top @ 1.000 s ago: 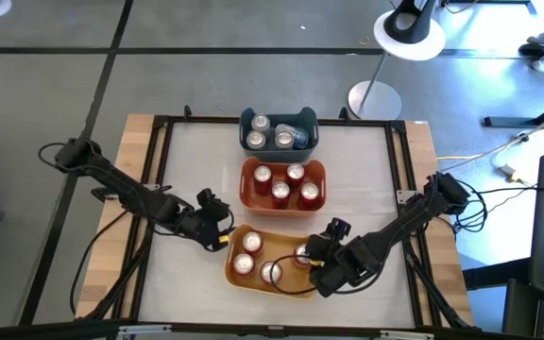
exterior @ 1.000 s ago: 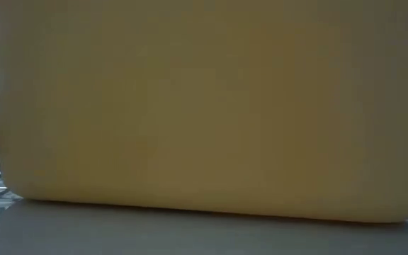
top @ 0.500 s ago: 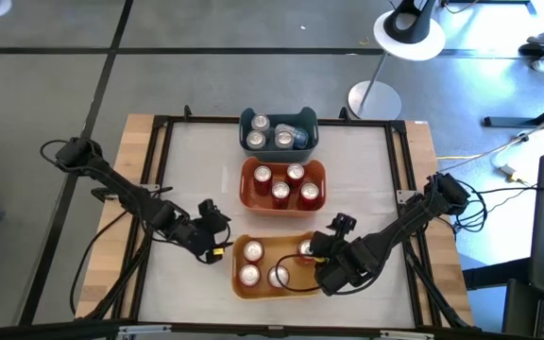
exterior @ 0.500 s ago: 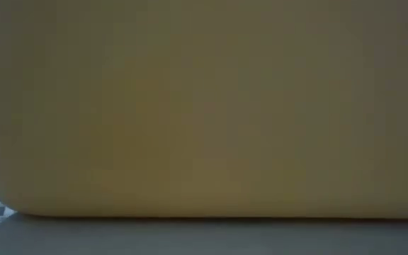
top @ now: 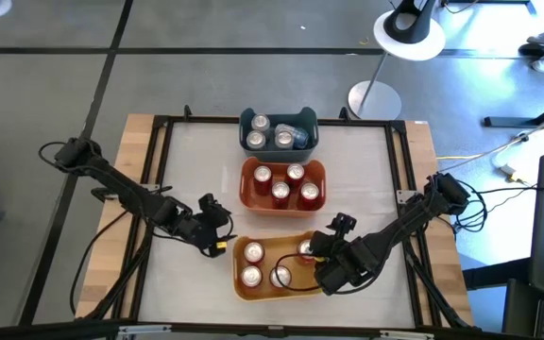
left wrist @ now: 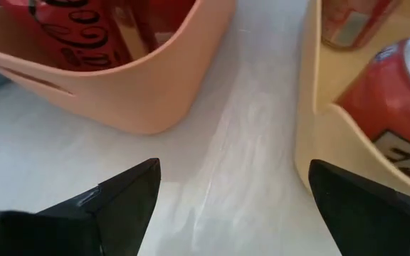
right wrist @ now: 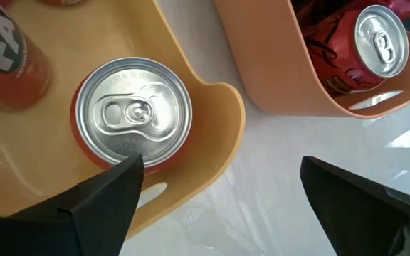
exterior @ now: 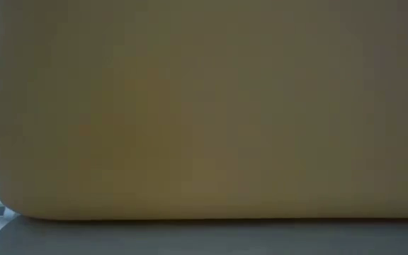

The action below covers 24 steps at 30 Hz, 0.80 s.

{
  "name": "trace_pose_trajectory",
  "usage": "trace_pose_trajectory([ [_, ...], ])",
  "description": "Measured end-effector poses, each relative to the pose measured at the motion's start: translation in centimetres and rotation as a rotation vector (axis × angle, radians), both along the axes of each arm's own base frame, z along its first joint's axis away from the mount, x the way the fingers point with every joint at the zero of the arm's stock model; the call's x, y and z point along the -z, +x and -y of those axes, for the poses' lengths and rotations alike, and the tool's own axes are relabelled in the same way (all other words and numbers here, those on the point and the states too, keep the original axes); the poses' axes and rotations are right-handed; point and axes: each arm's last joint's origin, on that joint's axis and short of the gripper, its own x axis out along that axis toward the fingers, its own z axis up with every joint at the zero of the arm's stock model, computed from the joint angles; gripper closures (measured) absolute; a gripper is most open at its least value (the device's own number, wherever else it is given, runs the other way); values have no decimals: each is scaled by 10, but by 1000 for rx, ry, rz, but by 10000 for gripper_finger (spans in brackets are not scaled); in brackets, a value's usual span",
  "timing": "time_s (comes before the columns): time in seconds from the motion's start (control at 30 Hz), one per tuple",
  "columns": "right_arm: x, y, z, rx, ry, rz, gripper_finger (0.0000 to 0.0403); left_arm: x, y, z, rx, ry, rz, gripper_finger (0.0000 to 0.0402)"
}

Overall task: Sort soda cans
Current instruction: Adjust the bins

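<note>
The yellow bin [top: 274,291] sits near the table's near edge and holds several red soda cans [top: 253,252]. Its wall [exterior: 204,106] fills the low view. Beyond it stand the orange bin [top: 247,185] with red cans [top: 280,193] and the blue bin [top: 247,124] with silver cans [top: 259,124]. My left gripper [top: 217,242] is open just left of the yellow bin, with bare table between its fingers [left wrist: 233,199]. My right gripper [top: 312,257] is open over the yellow bin's right end. It straddles that bin's corner [right wrist: 226,121], one finger above a red can [right wrist: 134,117]. My left gripper has one finger [left wrist: 361,206] right beside the yellow bin's left wall [left wrist: 306,121]; whether it touches I cannot tell. My right gripper has one finger [right wrist: 109,195] above the can in the yellow bin and one [right wrist: 354,195] outside over the table; whether either touches I cannot tell.
The three bins stand in a row down the table's middle. A black frame [top: 159,170] borders the white mat [top: 196,170], which lies bare left and right of the bins. A narrow strip of mat [left wrist: 240,121] separates the orange and yellow bins.
The yellow bin has turned from skewed to square with the table's edges, its left end swinging toward the near edge. My left gripper has moved a little toward the near edge beside that end. My right gripper has stayed at the bin's right end.
</note>
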Motion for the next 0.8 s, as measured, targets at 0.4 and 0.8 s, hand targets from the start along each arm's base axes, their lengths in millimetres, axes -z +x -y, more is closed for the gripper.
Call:
trace_pose_trajectory([
  [0.4, -21, -5, 3, -3, -1, -49, 24, -25, -17, 9, 118, -110, -5, 54],
  [0.8, 3, -14, 8, 37, -38, -144, 24, -2, -14, 27, 132, -139, -22, 54],
])
